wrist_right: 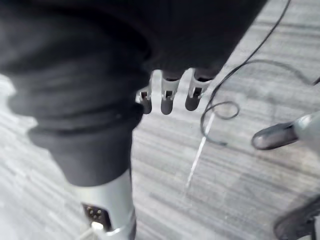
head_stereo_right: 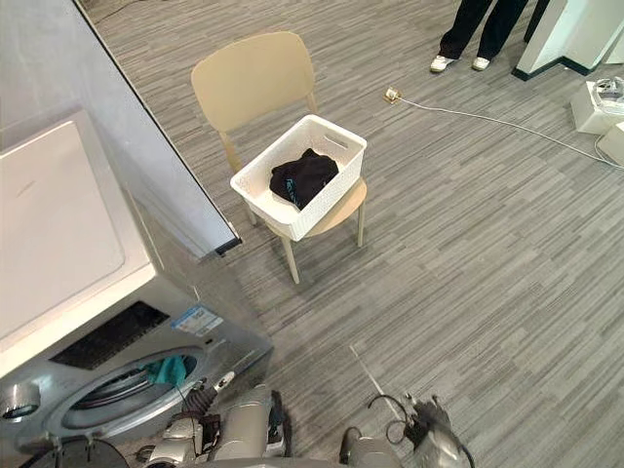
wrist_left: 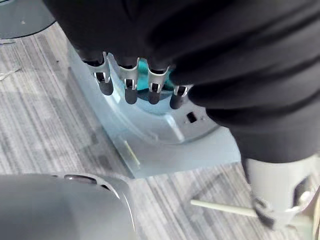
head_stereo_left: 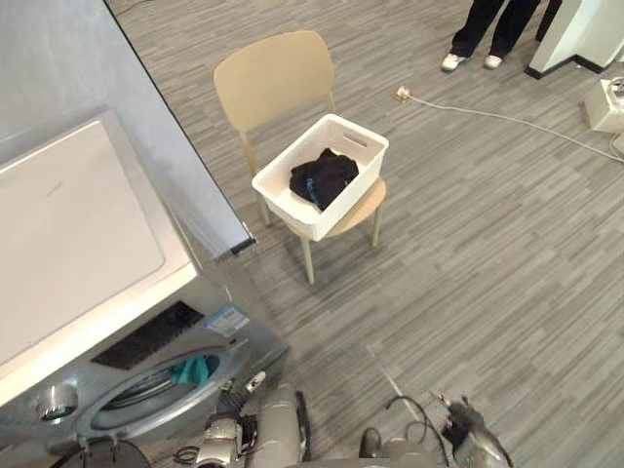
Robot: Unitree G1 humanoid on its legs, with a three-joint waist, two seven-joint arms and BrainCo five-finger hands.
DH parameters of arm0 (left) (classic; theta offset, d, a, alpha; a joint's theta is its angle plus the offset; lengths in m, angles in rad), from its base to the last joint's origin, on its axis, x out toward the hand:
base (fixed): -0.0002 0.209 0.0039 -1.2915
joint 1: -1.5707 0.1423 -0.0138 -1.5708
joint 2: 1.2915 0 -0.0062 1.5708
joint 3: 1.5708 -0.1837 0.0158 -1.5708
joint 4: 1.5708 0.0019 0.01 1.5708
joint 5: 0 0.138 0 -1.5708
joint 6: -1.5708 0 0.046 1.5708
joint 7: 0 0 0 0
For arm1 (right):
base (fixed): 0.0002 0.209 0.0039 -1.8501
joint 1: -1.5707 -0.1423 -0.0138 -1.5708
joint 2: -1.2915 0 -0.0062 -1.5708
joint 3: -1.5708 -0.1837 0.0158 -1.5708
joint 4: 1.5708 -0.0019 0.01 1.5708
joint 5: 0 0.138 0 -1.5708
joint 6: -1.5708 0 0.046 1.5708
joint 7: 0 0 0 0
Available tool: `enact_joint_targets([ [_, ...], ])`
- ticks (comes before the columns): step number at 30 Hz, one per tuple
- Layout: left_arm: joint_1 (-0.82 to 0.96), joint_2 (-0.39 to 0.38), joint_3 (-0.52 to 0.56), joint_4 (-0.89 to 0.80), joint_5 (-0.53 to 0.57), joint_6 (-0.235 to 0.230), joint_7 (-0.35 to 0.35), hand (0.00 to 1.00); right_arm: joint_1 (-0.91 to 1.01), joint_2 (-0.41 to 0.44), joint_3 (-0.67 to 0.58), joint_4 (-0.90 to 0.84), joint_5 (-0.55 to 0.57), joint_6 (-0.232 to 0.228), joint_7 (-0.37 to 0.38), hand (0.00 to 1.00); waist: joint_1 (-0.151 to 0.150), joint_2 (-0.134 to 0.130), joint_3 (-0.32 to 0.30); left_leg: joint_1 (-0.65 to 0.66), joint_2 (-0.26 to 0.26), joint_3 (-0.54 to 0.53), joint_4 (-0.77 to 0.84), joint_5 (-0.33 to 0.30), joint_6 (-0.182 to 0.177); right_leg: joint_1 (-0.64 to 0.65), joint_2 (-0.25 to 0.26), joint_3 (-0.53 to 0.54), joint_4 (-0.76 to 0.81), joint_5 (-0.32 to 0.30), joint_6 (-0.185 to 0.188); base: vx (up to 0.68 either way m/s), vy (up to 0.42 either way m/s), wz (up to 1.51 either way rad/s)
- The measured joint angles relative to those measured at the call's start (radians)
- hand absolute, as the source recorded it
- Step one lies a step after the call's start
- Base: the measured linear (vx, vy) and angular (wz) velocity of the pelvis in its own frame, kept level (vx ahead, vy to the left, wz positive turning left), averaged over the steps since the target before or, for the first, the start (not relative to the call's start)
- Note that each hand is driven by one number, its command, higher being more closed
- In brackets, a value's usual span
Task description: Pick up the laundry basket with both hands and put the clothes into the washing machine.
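Note:
A white laundry basket (head_stereo_left: pixel 363 172) sits on a beige chair (head_stereo_left: pixel 275 80) in the middle of the floor, with dark clothes (head_stereo_left: pixel 323 176) lying in it. The washing machine (head_stereo_left: pixel 88 253) stands at the lower left, and a teal cloth (head_stereo_left: pixel 191 370) shows in its round door opening. My left hand (wrist_left: pixel 131 91) hangs low in front of the washer, fingers relaxed and holding nothing. My right hand (wrist_right: pixel 168 100) hangs over bare floor, fingers straight and empty. Both hands are well short of the basket.
A grey panel (head_stereo_left: pixel 156 136) rises between the washer and the chair. A person's legs (head_stereo_left: pixel 483 34) stand at the far right. A white cord (head_stereo_left: pixel 507 119) runs across the floor to white equipment (head_stereo_left: pixel 609 102) at the right edge.

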Motion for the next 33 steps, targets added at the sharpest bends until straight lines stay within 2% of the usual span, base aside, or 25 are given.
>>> enact_joint_targets([
  [2, 0.000, 0.004, 0.019, 0.009, 0.000, 0.004, 0.000, 0.00, -0.006, 0.002, 0.017, 0.009, -0.005, 0.002, 0.000, 0.00, -0.002, -0.028, -0.023, 0.022, -0.050, 0.006, -0.002, -0.055, 0.026, -0.025, -0.061, 0.029, 0.101, -0.004, 0.011, 0.53, 0.247, 0.17],
  [3, -0.002, -0.004, 0.053, 0.022, -0.035, 0.030, -0.008, 0.00, 0.001, 0.003, 0.015, 0.011, -0.010, 0.002, 0.001, 0.00, 0.002, -0.035, -0.022, 0.073, -0.064, 0.020, -0.016, -0.078, 0.026, -0.077, -0.095, 0.051, 0.286, 0.002, 0.023, 0.50, 0.240, 0.18],
  [4, -0.013, -0.002, 0.093, 0.044, -0.086, 0.069, -0.032, 0.00, 0.010, 0.007, 0.015, 0.011, -0.010, 0.001, 0.001, 0.00, -0.001, -0.038, -0.022, 0.105, -0.077, 0.013, -0.032, -0.086, 0.029, -0.110, -0.113, 0.053, 0.408, 0.019, 0.056, 0.49, 0.228, 0.42],
  [5, -0.034, 0.004, 0.136, 0.084, -0.167, 0.132, -0.061, 0.00, 0.027, 0.022, 0.026, 0.011, -0.010, 0.002, 0.004, 0.00, 0.003, -0.055, -0.018, 0.170, -0.102, -0.007, -0.069, -0.095, 0.028, -0.209, -0.157, 0.085, 0.682, 0.088, 0.130, 0.38, 0.150, 0.60],
  [7, -0.030, 0.012, 0.156, 0.094, -0.220, 0.176, -0.059, 0.00, 0.036, 0.049, 0.050, 0.011, -0.010, 0.009, 0.025, 0.00, 0.000, -0.066, -0.015, 0.252, -0.109, -0.049, -0.090, -0.103, 0.024, -0.335, -0.172, 0.128, 0.996, 0.137, 0.151, 0.43, 0.058, 0.95],
  [9, -0.011, 0.026, 0.155, 0.092, -0.224, 0.181, -0.021, 0.00, 0.042, 0.063, 0.063, 0.011, -0.009, 0.009, 0.048, 0.00, -0.002, -0.070, -0.007, 0.353, -0.106, -0.109, -0.136, -0.106, 0.018, -0.446, -0.179, 0.185, 1.119, 0.136, 0.153, 0.33, -0.099, 1.04],
  [11, 0.020, 0.051, 0.135, 0.084, -0.157, 0.163, -0.017, 0.00, 0.044, 0.062, 0.061, 0.009, -0.007, 0.009, 0.048, 0.00, -0.004, -0.064, -0.003, 0.409, -0.087, -0.144, -0.146, -0.133, -0.008, -0.536, -0.203, 0.228, 1.062, 0.133, 0.147, 0.15, -0.202, 0.49],
  [12, 0.064, 0.053, 0.105, 0.067, -0.102, 0.132, -0.011, 0.00, 0.053, 0.059, 0.037, 0.000, -0.002, 0.009, 0.048, 0.00, 0.000, -0.058, -0.008, 0.426, -0.066, -0.158, -0.128, -0.161, -0.036, -0.560, -0.204, 0.264, 0.931, 0.131, 0.142, 0.15, -0.318, 0.52],
  [13, 0.085, 0.048, 0.104, 0.064, -0.077, 0.125, 0.007, 0.00, 0.078, 0.054, 0.013, -0.004, 0.001, 0.009, 0.045, 0.00, -0.011, -0.046, -0.031, 0.415, -0.051, -0.207, -0.096, -0.189, -0.067, -0.538, -0.196, 0.312, 0.712, 0.131, 0.143, 0.20, -0.439, 0.98],
  [14, 0.091, 0.051, 0.104, 0.062, -0.068, 0.112, 0.008, 0.00, 0.106, 0.052, 0.000, -0.001, 0.002, 0.009, 0.045, 0.00, -0.019, -0.050, -0.036, 0.409, -0.046, -0.262, -0.077, -0.202, -0.085, -0.495, -0.175, 0.396, 0.583, 0.131, 0.143, 0.15, -0.321, 1.33],
  [15, 0.096, 0.053, 0.104, 0.052, -0.065, 0.101, 0.007, 0.00, 0.126, 0.053, -0.012, 0.007, 0.003, 0.011, 0.045, 0.00, -0.027, -0.060, -0.043, 0.400, -0.047, -0.304, -0.065, -0.208, -0.095, -0.469, -0.161, 0.457, 0.523, 0.134, 0.139, 0.22, -0.535, 1.64],
  [16, 0.108, 0.055, 0.104, 0.021, -0.064, 0.084, 0.005, 0.00, 0.164, 0.062, -0.018, 0.029, 0.008, 0.023, 0.043, 0.00, -0.028, -0.097, -0.075, 0.371, -0.055, -0.372, -0.055, -0.214, -0.119, -0.419, -0.150, 0.529, 0.406, 0.152, 0.105, 0.23, -0.615, 1.89],
  [17, 0.103, 0.060, 0.105, 0.004, -0.054, 0.069, 0.003, 0.00, 0.178, 0.072, -0.024, 0.063, 0.019, 0.031, 0.042, 0.00, -0.028, -0.115, -0.093, 0.343, -0.058, -0.443, -0.034, -0.211, -0.165, -0.404, -0.154, 0.508, 0.378, 0.073, 0.142, 0.28, -0.708, 1.72],
  [18, 0.104, 0.047, 0.105, -0.001, -0.053, 0.061, 0.001, 0.00, 0.177, 0.063, -0.035, 0.076, 0.022, 0.032, 0.041, 0.00, -0.023, -0.102, -0.096, 0.338, -0.043, -0.475, -0.026, -0.212, -0.175, -0.407, -0.143, 0.474, 0.387, 0.061, 0.131, 0.28, -0.570, 1.43],
  [19, 0.105, 0.006, 0.105, -0.002, -0.029, 0.052, -0.001, 0.00, 0.175, 0.047, -0.061, 0.082, 0.042, 0.030, 0.040, 0.00, -0.016, -0.043, -0.124, 0.331, -0.002, -0.495, -0.034, -0.210, -0.176, -0.388, -0.104, 0.405, 0.397, 0.046, 0.105, 0.21, -0.382, 0.93],
  [22, 0.104, -0.042, 0.112, -0.004, -0.029, 0.040, -0.001, 0.00, 0.150, 0.042, -0.038, 0.080, 0.047, 0.030, 0.044, 0.00, -0.025, -0.021, -0.130, 0.381, 0.078, -0.547, -0.135, -0.176, -0.214, -0.353, -0.057, 0.303, 0.435, -0.001, 0.052, 0.09, -0.355, 0.72],
  [24, 0.111, -0.046, 0.118, -0.005, -0.034, 0.039, -0.001, 0.00, 0.136, 0.040, -0.028, 0.071, 0.047, 0.031, 0.043, 0.00, -0.014, -0.025, -0.153, 0.368, 0.115, -0.569, -0.133, -0.141, -0.197, -0.349, -0.027, 0.254, 0.437, -0.017, 0.024, 0.08, -0.258, 0.60],
  [26, 0.110, -0.044, 0.150, -0.015, -0.052, 0.035, 0.001, 0.00, 0.139, 0.052, -0.019, -0.037, 0.053, 0.033, 0.040, 0.00, -0.028, -0.039, -0.151, 0.286, 0.117, -0.523, -0.020, -0.086, -0.138, -0.315, -0.028, 0.195, 0.403, -0.017, 0.003, 0.12, -0.242, 0.82],
  [27, 0.116, -0.045, 0.157, -0.025, -0.069, 0.035, 0.003, 0.00, 0.146, 0.055, -0.021, -0.157, 0.073, 0.031, 0.025, 0.00, -0.027, -0.033, -0.148, 0.238, 0.135, -0.420, 0.060, -0.052, -0.092, -0.284, -0.026, 0.162, 0.371, -0.007, -0.014, 0.09, -0.212, 0.75],
  [28, 0.116, -0.045, 0.154, -0.026, -0.069, 0.035, 0.003, 0.00, 0.154, 0.058, -0.023, -0.223, 0.091, 0.029, 0.017, 0.00, -0.028, -0.034, -0.147, 0.222, 0.146, -0.367, 0.084, -0.034, -0.077, -0.271, -0.027, 0.146, 0.357, -0.004, -0.019, 0.07, -0.147, 0.54],
  [29, 0.116, -0.044, 0.154, -0.026, -0.070, 0.035, 0.003, 0.00, 0.161, 0.060, -0.027, -0.272, 0.097, 0.027, 0.010, 0.00, -0.029, -0.034, -0.147, 0.218, 0.156, -0.326, 0.088, -0.020, -0.079, -0.261, -0.028, 0.135, 0.348, 0.000, -0.024, 0.05, -0.088, 0.51],
  [30, 0.115, -0.040, 0.149, -0.027, -0.070, 0.035, 0.004, 0.00, 0.175, 0.069, -0.038, -0.387, 0.103, 0.019, -0.013, 0.00, -0.030, -0.033, -0.147, 0.217, 0.178, -0.218, 0.091, -0.011, -0.067, -0.242, -0.035, 0.109, 0.324, 0.006, -0.030, 0.06, -0.076, 0.67],
  [31, 0.114, -0.041, 0.140, -0.027, -0.070, 0.036, 0.004, 0.00, 0.189, 0.074, -0.047, -0.503, 0.111, 0.002, -0.041, 0.00, -0.032, -0.031, -0.146, 0.211, 0.191, -0.112, 0.115, -0.033, -0.045, -0.223, -0.038, 0.080, 0.301, 0.009, -0.031, 0.10, -0.058, 0.82],
  [32, 0.118, -0.040, 0.135, -0.026, -0.067, 0.037, 0.004, 0.00, 0.198, 0.081, -0.066, -0.638, 0.107, -0.010, -0.073, 0.00, -0.034, -0.031, -0.146, 0.223, 0.164, -0.070, 0.059, -0.062, -0.082, -0.210, -0.039, 0.065, 0.268, 0.022, -0.037, 0.11, -0.006, 0.59],
  [33, 0.121, -0.038, 0.122, -0.024, -0.066, 0.036, 0.005, 0.00, 0.194, 0.069, -0.067, -0.714, 0.075, -0.028, -0.091, 0.00, -0.033, -0.032, -0.147, 0.258, 0.101, -0.099, -0.048, -0.072, -0.105, -0.213, -0.044, 0.068, 0.243, 0.031, -0.029, 0.11, 0.030, 0.21],
])
